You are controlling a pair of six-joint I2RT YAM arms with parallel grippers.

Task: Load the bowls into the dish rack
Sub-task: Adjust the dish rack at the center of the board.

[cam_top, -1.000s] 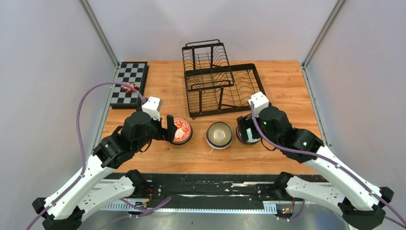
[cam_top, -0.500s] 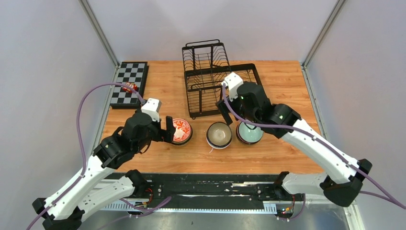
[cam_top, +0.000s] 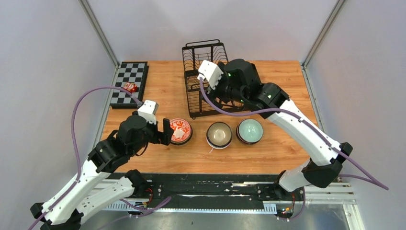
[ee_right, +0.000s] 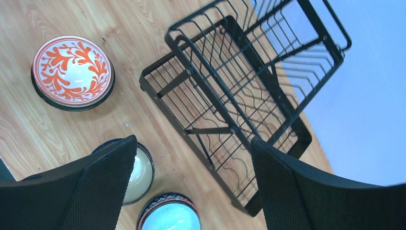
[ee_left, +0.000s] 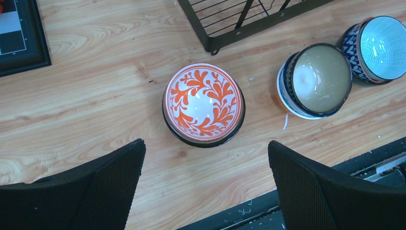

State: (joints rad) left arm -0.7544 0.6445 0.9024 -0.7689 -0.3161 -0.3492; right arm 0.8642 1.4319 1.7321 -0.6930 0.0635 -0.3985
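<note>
The wooden table (cam_top: 163, 86) is carrying everything, and nothing on it is counting as loaded yet. The dish rack (cam_top: 210, 50) is standing at the far middle of the table, its wire slots and upper basket showing no bowl in either the top or the right wrist view.

All the bowls in view are sitting in a row on the near part of the table, close to each other and just near of the rack. The red floral bowl (cam_top: 180, 130) is lying on the left and seems to be resting in a darker bowl. The cream dark-rimmed bowl (cam_top: 219, 134) is in the middle, apparently stacked on others. The pale green bowl (cam_top: 250, 131) with a blue-patterned outside is on the right.

The right claw (ee_right: 194, 141) is hanging above the rack's near left corner, spread wide and holding nothing. The left claw (ee_left: 206, 148) is hovering just near of the red floral bowl, fully spread and gripping nothing.

So the whole job is looking undone: every bowl is waiting to be lifted and set into the rack.
</note>
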